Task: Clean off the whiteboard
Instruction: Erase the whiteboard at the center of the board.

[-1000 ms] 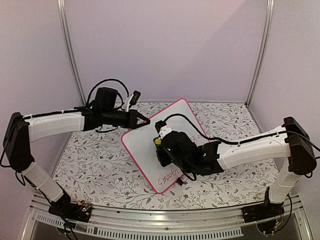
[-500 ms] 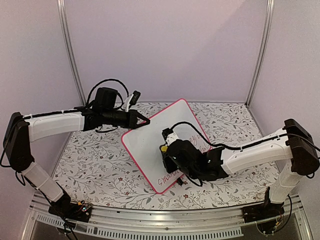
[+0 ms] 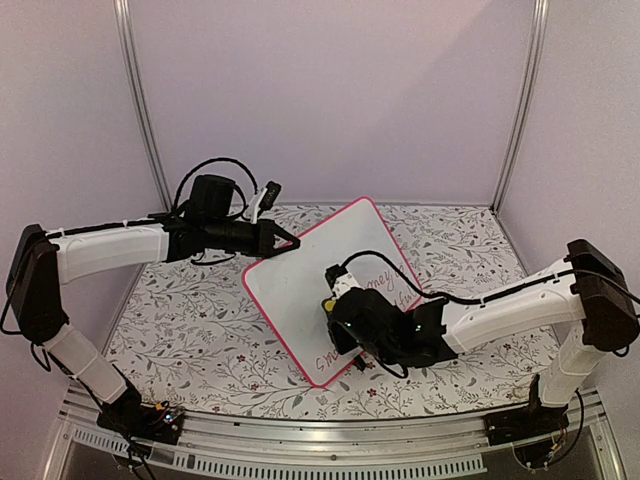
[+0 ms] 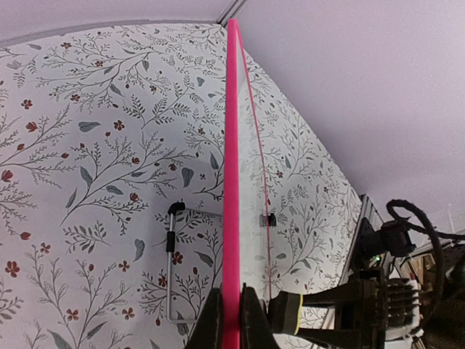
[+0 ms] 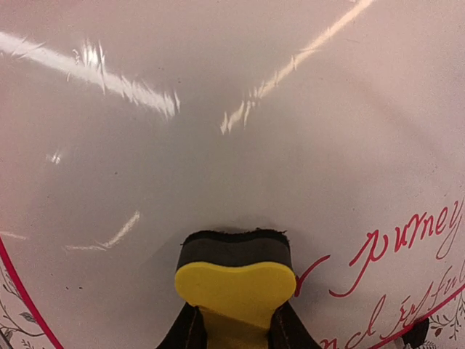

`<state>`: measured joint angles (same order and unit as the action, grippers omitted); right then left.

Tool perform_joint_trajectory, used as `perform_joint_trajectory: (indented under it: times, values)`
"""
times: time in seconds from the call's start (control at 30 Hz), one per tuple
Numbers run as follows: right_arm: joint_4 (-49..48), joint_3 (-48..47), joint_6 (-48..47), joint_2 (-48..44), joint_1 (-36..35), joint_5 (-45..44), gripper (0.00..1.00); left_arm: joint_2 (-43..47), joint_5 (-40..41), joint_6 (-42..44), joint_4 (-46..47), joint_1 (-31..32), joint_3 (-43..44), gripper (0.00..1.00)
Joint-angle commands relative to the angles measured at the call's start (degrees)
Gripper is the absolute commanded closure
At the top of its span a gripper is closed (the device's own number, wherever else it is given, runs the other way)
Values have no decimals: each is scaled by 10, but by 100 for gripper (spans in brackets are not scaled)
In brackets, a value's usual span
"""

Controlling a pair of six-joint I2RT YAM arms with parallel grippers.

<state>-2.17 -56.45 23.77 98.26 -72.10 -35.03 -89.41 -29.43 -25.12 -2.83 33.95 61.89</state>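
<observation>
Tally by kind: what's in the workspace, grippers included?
whiteboard: 1
eraser: 1
grippers: 2 (left gripper clamped on the whiteboard's edge, right gripper holding the eraser)
total: 4

Left arm [image 3: 110,250] extends rightward, its fingers [image 4: 213,320] pinched tight. Right arm [image 3: 500,305] stretches leftward, fingers [image 5: 190,331] clamped narrowly.
</observation>
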Motion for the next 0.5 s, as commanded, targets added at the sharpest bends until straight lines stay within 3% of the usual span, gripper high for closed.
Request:
perform_joint_trajectory:
  times: [0.0, 0.47]
  values:
    - [-15, -41, -46, 25, -10, 27, 75, -26, 35, 45, -40, 6, -13, 100]
    - [-25, -126, -105, 72, -51, 36, 75, -27, 32, 44, -40, 5, -12, 100]
